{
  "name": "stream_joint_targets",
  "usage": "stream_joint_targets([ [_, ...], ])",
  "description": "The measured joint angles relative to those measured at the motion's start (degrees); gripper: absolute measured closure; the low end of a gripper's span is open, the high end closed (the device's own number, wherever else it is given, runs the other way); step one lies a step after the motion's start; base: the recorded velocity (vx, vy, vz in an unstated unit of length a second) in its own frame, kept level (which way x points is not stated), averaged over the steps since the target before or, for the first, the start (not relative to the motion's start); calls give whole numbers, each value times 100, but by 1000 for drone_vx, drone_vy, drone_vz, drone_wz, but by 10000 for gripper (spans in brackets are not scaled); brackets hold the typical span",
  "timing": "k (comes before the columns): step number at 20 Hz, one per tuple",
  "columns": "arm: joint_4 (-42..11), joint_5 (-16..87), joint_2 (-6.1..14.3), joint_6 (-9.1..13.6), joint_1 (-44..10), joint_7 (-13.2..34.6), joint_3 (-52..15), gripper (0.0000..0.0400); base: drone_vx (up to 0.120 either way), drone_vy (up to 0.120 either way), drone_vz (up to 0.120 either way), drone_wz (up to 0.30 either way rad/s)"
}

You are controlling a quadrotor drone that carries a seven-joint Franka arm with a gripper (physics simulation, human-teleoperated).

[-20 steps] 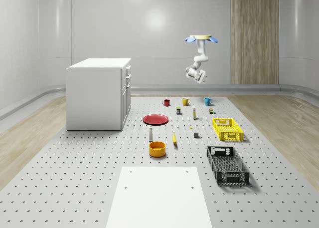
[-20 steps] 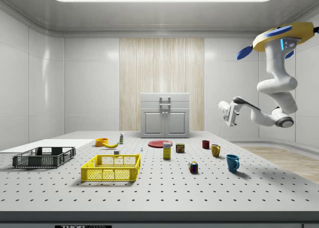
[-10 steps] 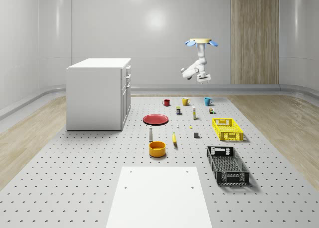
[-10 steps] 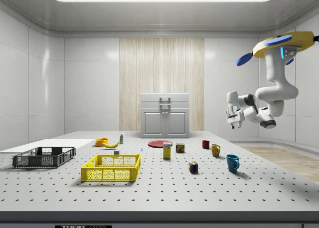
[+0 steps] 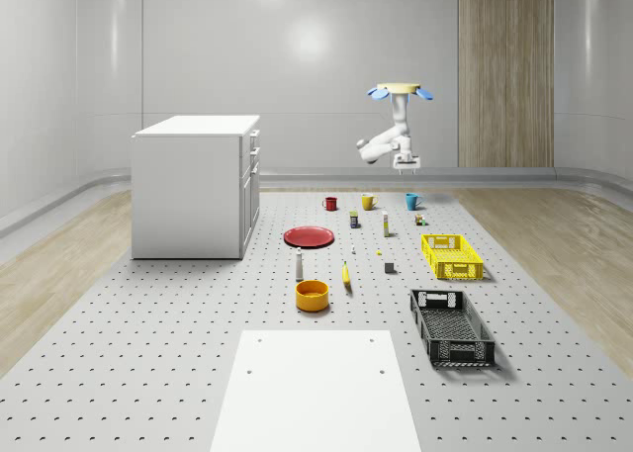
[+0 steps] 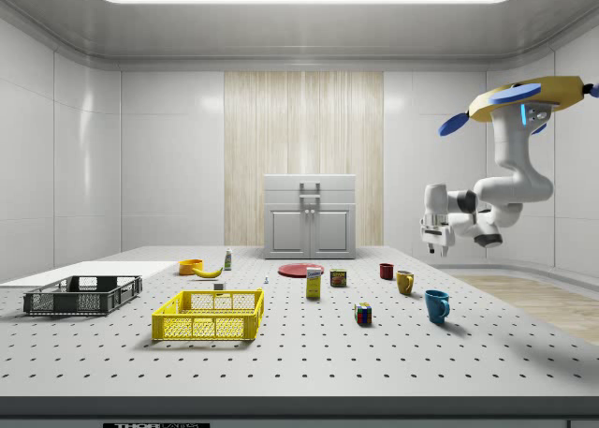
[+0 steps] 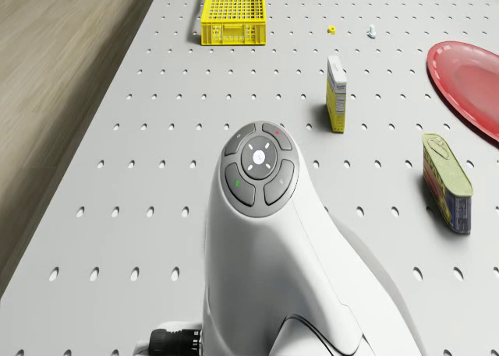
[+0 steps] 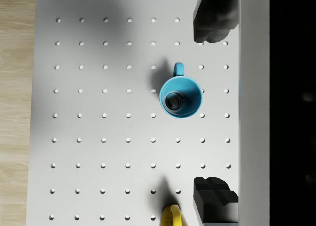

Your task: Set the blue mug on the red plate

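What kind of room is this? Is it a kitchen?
Probably not a kitchen: it looks like a simulated robot test room. A big grey pegboard table holds scattered test objects such as the blue mug and red plate, and a drone with an arm hovers above the mug inside bare white walls.

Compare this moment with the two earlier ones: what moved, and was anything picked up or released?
The drone sank a little in the side view, hovering above the far end of the table. The arm folded in and turned the gripper from sideways to pointing down, above the blue mug. The wrist view shows the jaws open either side of the mug. Nothing was grasped or released. The mug, red plate and everything else stayed put.
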State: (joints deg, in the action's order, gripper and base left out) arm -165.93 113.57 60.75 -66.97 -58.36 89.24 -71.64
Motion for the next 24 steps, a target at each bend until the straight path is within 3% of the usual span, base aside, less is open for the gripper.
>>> stream_joint_targets([
  [21,37,-288,650,-486,-349,297,-266,0,0,0,-120,0],
  [24,53,-254,759,-609,-358,304,-205,0,0,0,-13,0],
])
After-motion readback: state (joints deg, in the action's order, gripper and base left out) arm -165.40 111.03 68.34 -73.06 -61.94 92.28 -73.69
